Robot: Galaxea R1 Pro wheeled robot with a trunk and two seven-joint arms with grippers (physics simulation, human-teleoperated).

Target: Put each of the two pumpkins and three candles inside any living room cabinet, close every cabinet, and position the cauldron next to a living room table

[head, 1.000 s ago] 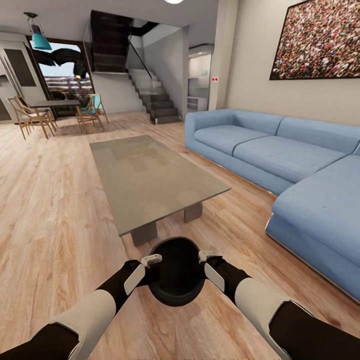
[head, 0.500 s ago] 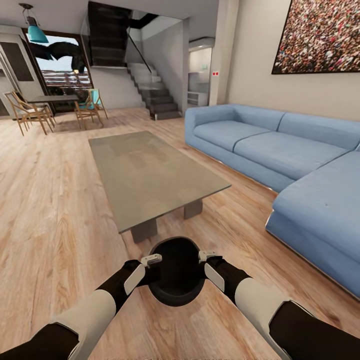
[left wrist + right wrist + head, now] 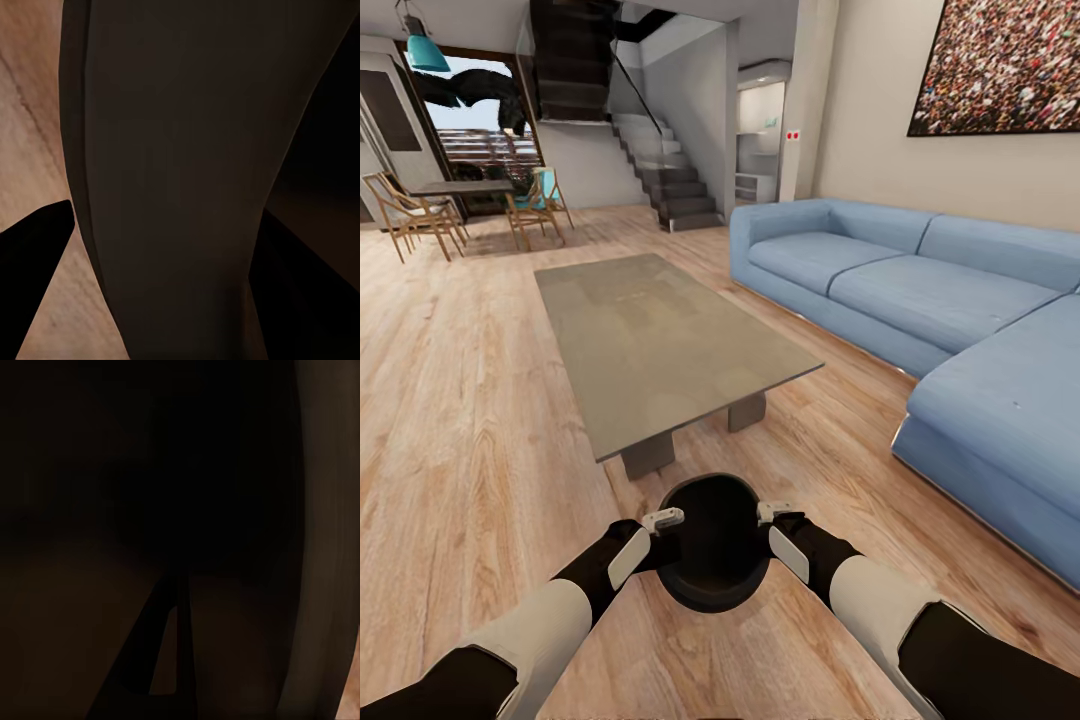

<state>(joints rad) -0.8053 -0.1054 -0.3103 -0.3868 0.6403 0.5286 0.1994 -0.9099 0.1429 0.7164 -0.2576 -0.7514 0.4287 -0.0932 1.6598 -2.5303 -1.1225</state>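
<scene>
While your two sets of jaws are at the rim of the cauldron (image 3: 712,543) on opposite sides, left gripper (image 3: 663,519) clamped over the lip and right gripper closed inside the pot, your risk is an uneven hold: if one arm leads, the glossy pot could twist loose and drop to the floor. It hangs just short of the worktop (image 3: 660,343), near its closest end. Both forearms reach forward, converging, wrists turned inward toward the pot.
</scene>
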